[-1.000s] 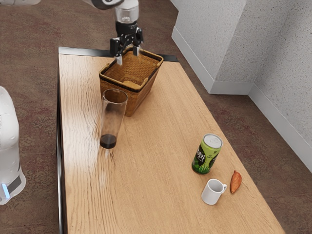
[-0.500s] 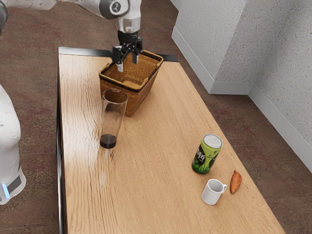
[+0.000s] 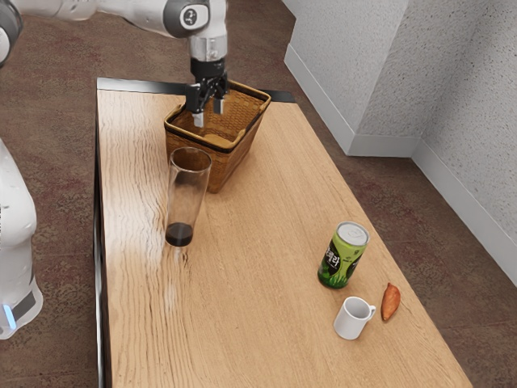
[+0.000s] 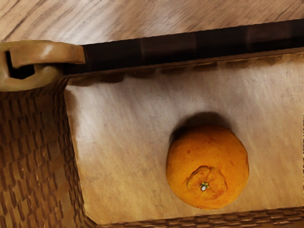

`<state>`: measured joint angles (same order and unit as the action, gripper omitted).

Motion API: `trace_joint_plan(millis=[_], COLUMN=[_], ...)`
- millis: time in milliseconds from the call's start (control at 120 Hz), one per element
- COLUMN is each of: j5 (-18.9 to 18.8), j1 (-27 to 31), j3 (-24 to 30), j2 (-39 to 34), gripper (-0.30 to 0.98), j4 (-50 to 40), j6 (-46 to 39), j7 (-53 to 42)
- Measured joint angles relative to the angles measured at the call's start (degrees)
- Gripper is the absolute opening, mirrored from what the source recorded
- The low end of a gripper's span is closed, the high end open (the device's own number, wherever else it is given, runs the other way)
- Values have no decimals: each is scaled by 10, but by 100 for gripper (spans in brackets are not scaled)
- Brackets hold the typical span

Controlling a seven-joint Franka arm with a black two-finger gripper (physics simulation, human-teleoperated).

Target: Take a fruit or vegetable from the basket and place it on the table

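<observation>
Orange (image 4: 207, 161): 1, inside 1 basket (image 3: 236, 158); 1 hand (image 3: 208, 113) above, 2 fingers (image 3: 199, 120) apart.

Orange (image 4: 207, 161) in basket (image 3: 236, 164) (glass (image 3: 187, 198) just beside it); mug (image 3: 350, 320) near can (image 3: 344, 255).

The place is a plain indoor room, home or office, I cannot tell which. A long, pale wooden table (image 3: 242, 267) with a dark edge strip (image 3: 137, 86) stands on mottled reddish-brown flooring (image 3: 56, 105); beyond its exterior-view right side rise speckled light-grey walls (image 3: 347, 65) with smooth, pale baseboards (image 3: 388, 145).
</observation>
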<state>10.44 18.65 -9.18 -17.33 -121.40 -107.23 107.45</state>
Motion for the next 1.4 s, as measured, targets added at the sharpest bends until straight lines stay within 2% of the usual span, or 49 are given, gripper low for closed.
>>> trace_joint_plan(millis=[183, 508, 1400], j5=[-1, 2, 45], j1=[41, 37, 32], j3=[0, 17, 19], j2=[3, 83, 143], gripper=[69, 69, 69], j4=[-4, 0, -4], j6=[-2, -69, -124], j7=[25, 44, 32])
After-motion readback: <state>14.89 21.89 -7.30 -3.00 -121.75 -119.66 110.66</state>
